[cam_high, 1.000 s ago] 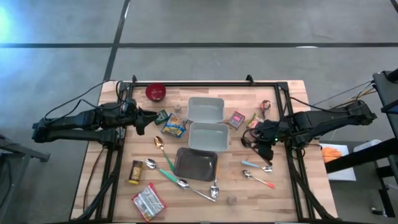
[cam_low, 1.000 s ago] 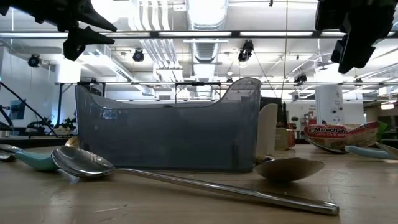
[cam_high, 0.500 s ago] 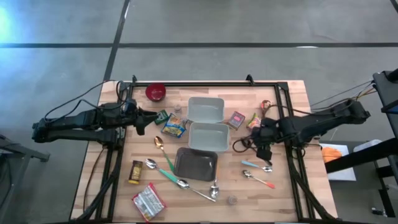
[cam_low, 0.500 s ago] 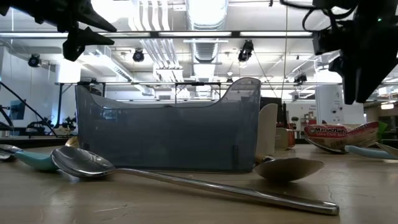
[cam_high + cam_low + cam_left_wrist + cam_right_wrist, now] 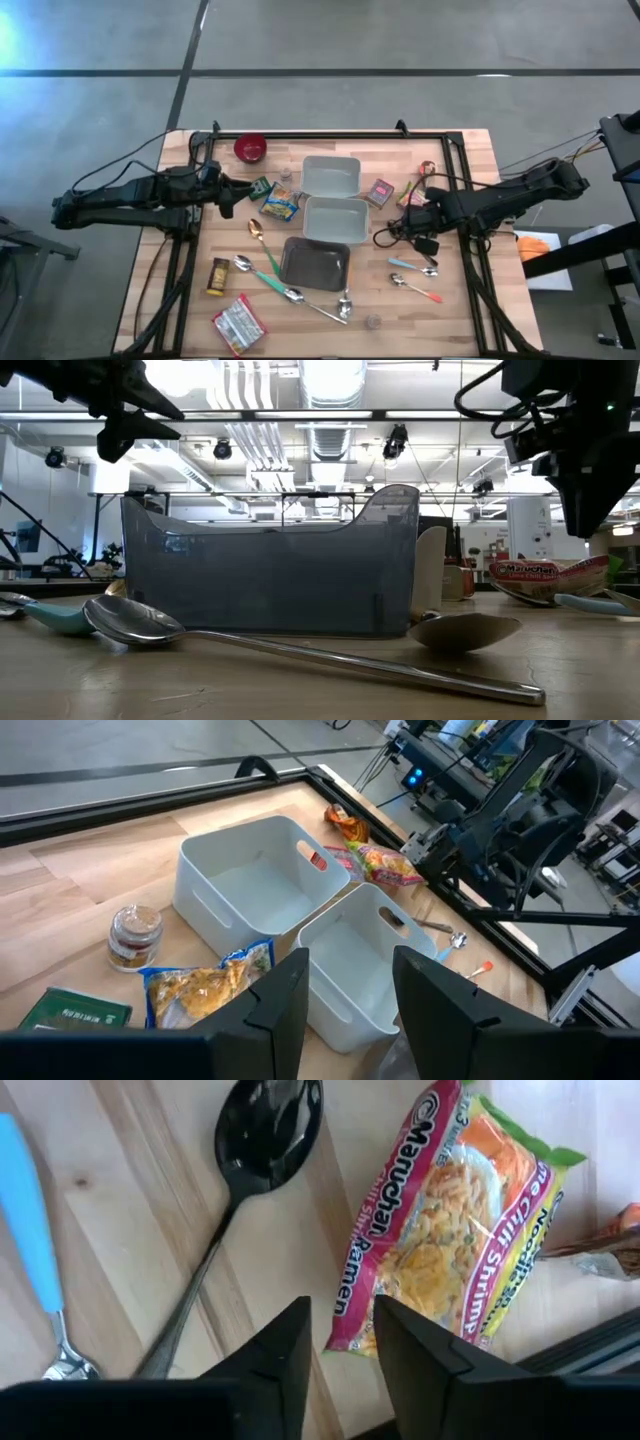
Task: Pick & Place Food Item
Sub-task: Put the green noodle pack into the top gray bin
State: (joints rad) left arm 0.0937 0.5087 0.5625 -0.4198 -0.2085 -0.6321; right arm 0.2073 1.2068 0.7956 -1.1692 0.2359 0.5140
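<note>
A ramen packet (image 5: 450, 1240), pink and green with orange noodles pictured, lies flat on the wood near the table's right side (image 5: 409, 194). My right gripper (image 5: 343, 1315) hangs just above the packet's edge, pointing almost straight down. It is open by a narrow gap with nothing in it. In the low view it (image 5: 585, 510) stays clear of the packet (image 5: 545, 575). A black spoon (image 5: 265, 1125) lies beside the packet. My left gripper (image 5: 350, 965) waits open and raised at the table's left (image 5: 238, 197), holding nothing.
Two white bins (image 5: 331, 177) (image 5: 335, 220) and a dark tray (image 5: 315, 263) stand mid-table. A yellow packet (image 5: 282, 203), a jar (image 5: 285, 175), a green box (image 5: 261, 188), a red box (image 5: 380, 192) and a red bowl (image 5: 250, 148) lie around them. Several spoons lie toward the near edge, one with a blue handle (image 5: 30, 1230).
My right gripper has come down toward the ramen packet. It has tipped from a slant to point almost straight down, and has shifted a little toward the table's right.
</note>
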